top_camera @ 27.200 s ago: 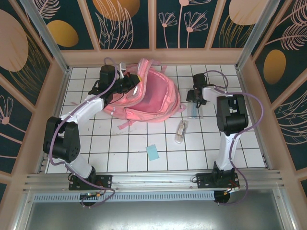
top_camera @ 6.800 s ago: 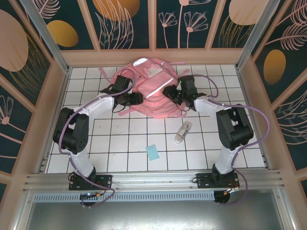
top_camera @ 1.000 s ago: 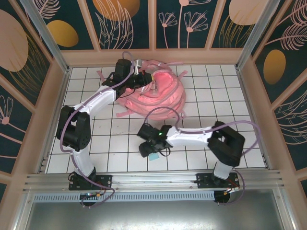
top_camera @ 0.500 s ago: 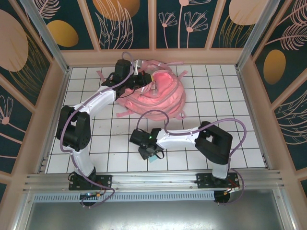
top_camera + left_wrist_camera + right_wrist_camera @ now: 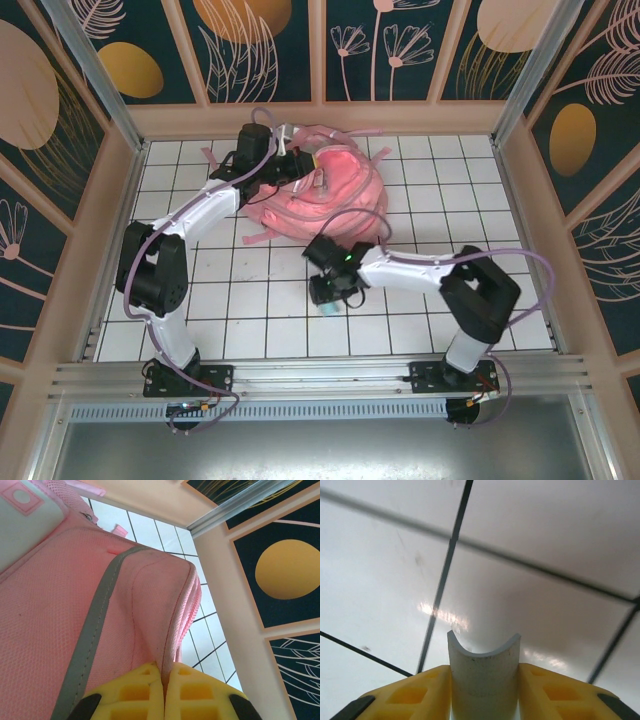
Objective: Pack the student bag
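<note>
The student bag (image 5: 340,195), a big pink fabric backpack, lies at the back of the tiled table. Its grey stripe (image 5: 95,625) and seamed rim fill the left wrist view. My left gripper (image 5: 303,166) is shut on a fold of the bag's rim (image 5: 167,645), its yellow fingers (image 5: 125,695) pressed together on the fabric. My right gripper (image 5: 330,296) hovers over the tiles in front of the bag. It is shut on a small light blue sheet (image 5: 484,680), bowed into a curve between the pads; its corner (image 5: 328,311) peeks out below the gripper.
Peach walls (image 5: 110,200) and metal posts (image 5: 530,70) fence the white tiled table (image 5: 240,300) on three sides. A metal rail (image 5: 320,375) runs along the near edge. Pink straps (image 5: 262,236) trail from the bag's front left.
My right gripper has closed on the light blue sheet, lifted it off the tiles and carried it right and back toward the bag. The left gripper has kept its hold.
</note>
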Robot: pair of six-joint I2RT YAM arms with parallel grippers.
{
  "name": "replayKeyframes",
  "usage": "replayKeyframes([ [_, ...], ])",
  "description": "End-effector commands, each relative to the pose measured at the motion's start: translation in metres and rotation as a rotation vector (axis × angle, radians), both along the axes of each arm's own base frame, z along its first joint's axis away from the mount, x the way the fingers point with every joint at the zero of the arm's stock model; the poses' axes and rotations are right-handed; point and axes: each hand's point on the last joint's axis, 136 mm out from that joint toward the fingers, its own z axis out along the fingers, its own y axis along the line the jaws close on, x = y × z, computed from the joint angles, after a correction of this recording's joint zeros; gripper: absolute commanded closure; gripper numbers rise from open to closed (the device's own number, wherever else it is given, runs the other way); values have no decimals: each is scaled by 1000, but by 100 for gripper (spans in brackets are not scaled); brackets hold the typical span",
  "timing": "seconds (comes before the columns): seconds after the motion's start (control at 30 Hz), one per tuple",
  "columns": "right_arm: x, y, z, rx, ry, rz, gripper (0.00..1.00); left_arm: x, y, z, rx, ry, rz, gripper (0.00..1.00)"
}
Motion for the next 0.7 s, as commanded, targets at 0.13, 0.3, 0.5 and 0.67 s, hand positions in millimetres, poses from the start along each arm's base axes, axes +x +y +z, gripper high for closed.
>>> replayKeyframes([
  [0.13, 87, -24, 98, 352, -152, -196, 66, -1, 6, 62, -94, -161, 6, 100],
  [0.3, 161, -59, 145, 516, -275, -401, 66, -4, 5, 58, -110, -146, 2, 100],
  [0.5, 226, -59, 176, 666, -329, -504, 66, -7, 3, 57, -132, -133, -12, 100],
  [0.67, 264, -42, 178, 731, -336, -562, 66, -10, 3, 58, -157, -128, -16, 100],
])
